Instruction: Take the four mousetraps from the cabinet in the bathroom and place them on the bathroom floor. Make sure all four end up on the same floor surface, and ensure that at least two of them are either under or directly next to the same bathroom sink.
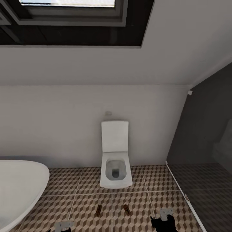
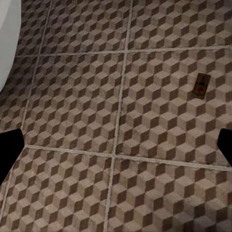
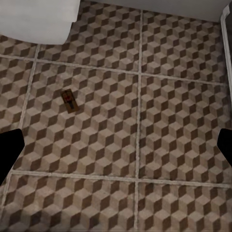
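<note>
Two mousetraps (image 1: 99, 210) (image 1: 127, 209) lie on the cube-patterned bathroom floor (image 1: 80, 206) before a toilet (image 1: 115, 174), both grippers spread wide and empty above, so rolling forward could crush them, far from any sink.

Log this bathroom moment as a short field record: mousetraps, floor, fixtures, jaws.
mousetraps: two in the head view, left mousetrap and right mousetrap, lying flat and apart
floor: cube-pattern tiles, both traps on it
toilet: white toilet against the wall, lid up, behind the traps
bathtub: white bathtub at the left
left gripper: jaws wide apart, empty
right gripper: jaws wide apart, empty
</note>
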